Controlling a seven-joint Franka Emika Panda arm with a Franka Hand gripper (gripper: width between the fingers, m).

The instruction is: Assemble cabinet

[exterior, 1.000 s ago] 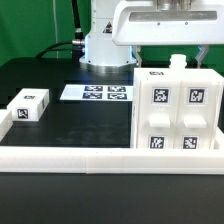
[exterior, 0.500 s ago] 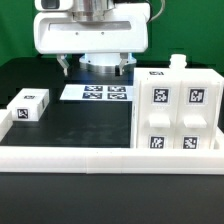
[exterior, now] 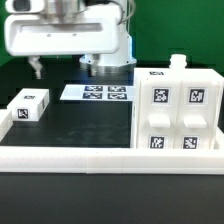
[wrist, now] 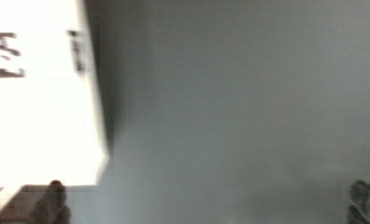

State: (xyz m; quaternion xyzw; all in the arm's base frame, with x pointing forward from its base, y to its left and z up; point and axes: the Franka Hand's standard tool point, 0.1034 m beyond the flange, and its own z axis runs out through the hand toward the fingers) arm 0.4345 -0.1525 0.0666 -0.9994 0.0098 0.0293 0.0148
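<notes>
The cabinet [exterior: 178, 110] is a large white box with tagged door panels, standing at the exterior view's right on the black table. A small white knob [exterior: 177, 61] sticks up from its top. My gripper [exterior: 62, 66] hangs high over the table's back left, far from the cabinet, open and empty. Two grey fingertips show below the white hand. In the wrist view the gripper [wrist: 200, 200] is spread wide over grey table, with a finger [wrist: 34, 205] at each side. A white surface with black tag marks [wrist: 40, 90] lies beside one finger; I cannot tell which piece it is.
A small white tagged block [exterior: 30, 105] sits at the exterior view's left. The marker board [exterior: 97, 93] lies at the back middle. A long white L-shaped border rail [exterior: 110, 158] runs along the front and up the right side. The robot base [exterior: 105, 65] stands behind.
My gripper has moved steadily toward the exterior view's left, from behind the cabinet to over the table's back left. It stays open and empty. Nothing else has moved.
</notes>
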